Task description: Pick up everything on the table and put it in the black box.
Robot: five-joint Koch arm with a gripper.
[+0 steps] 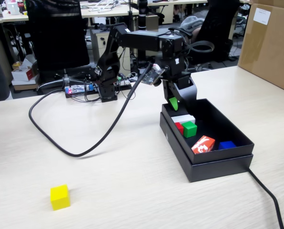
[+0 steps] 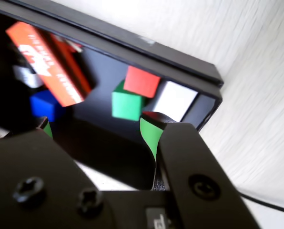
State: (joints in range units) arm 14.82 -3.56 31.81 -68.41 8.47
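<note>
A yellow cube (image 1: pixel 60 197) lies alone on the table (image 1: pixel 132 191) near its front left in the fixed view. The black box (image 1: pixel 218 162) holds a green cube (image 1: pixel 189 129) with a red cube (image 1: pixel 179 127) touching it. My gripper (image 1: pixel 181 101) hangs open over the box's far end with nothing between its green-padded fingers (image 1: pixel 173 102). The wrist view looks down past the open gripper (image 2: pixel 96 126) into the box (image 2: pixel 132 45), onto the green cube (image 2: pixel 126 106) and red cube (image 2: pixel 142 81).
Also in the box are a white block (image 1: pixel 183 118), a red-and-white packet (image 1: pixel 203 144) and a blue block (image 1: pixel 226 144). A thick black cable (image 1: pixel 85 152) loops over the table's left half. A brown carton (image 1: pixel 270 43) stands at the far right.
</note>
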